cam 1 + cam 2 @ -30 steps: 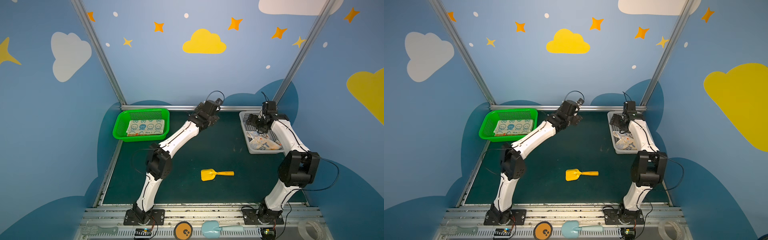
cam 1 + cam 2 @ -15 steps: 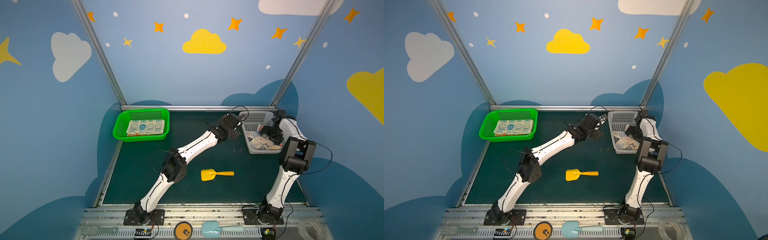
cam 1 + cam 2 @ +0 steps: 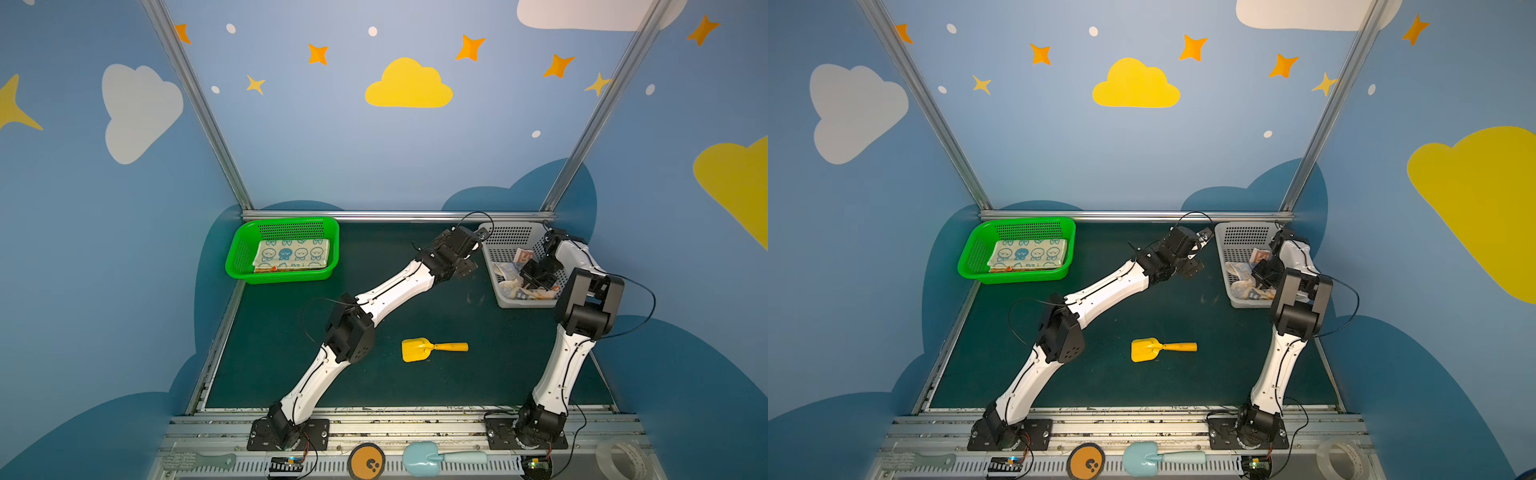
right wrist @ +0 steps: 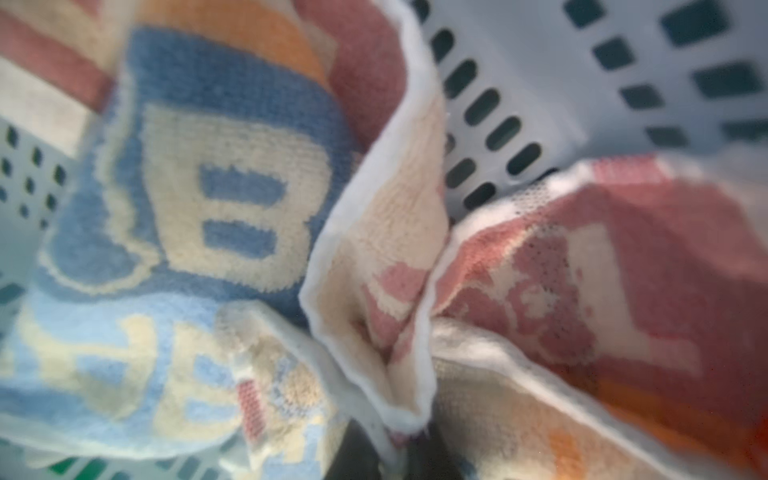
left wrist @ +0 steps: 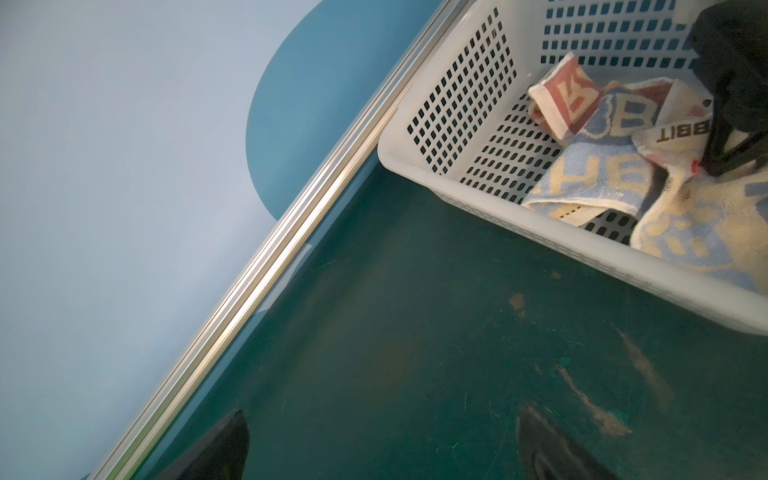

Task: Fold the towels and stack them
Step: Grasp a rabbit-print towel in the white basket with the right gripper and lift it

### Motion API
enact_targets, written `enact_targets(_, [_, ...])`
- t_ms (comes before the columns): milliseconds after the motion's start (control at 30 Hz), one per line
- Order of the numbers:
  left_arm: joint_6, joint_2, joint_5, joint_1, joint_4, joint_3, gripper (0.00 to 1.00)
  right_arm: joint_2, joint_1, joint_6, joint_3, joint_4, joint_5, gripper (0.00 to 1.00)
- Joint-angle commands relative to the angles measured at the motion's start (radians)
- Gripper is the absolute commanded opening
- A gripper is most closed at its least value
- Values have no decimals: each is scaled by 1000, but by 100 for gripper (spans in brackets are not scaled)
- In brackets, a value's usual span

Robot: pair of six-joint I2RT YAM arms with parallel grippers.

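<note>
The right claw (image 3: 535,277) is reaching down into the gray basket (image 3: 525,304) and is clenching on a raised fold of the lettered towel (image 3: 509,276); in the right wrist view the cloth's white hem is running down between the dark fingers (image 4: 436,459) at the frame's edge. That towel, cream with blue and reddish-orange block letters, is lying crumpled on the basket floor, one corner leaning against the perforated wall. The gray basket is sitting in the back right corner of the bench. Just beside its inner wall, the left claw (image 3: 477,252) is hovering released, its jaws standing wide apart over bare green bench surface and touching nothing, as the left wrist view shows. In the back left corner of the bench the green basket (image 3: 286,277) is holding the two other towels as a flat folded stack: the cream-blue towel (image 3: 291,253) with blue cartoon faces is lying on top, and only a thin edge of the orange towel (image 3: 266,269) is showing beneath it. A yellow toy shovel (image 3: 415,350) is lying on the bench toward the front, between the two arms, well apart from both baskets.
</note>
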Motion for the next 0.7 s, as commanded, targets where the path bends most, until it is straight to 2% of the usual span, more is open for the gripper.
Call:
enact_targets(0, [-1,14,-14,-1,-4,16,99,-29,6,-7,21,-7,-34,0])
enact_targets(333, [-8,-33,-44,-1,10,-28,99,-213,14,8,13,10,-109,0])
enact_targets(500, [-9,-60,-62,1,33,-75,99,-241,31,4,60,-15,-127,0])
enact_targets(667, [-36,-96,-68,34,12,-69,99,-255,100,-15,160,-78,-128,0])
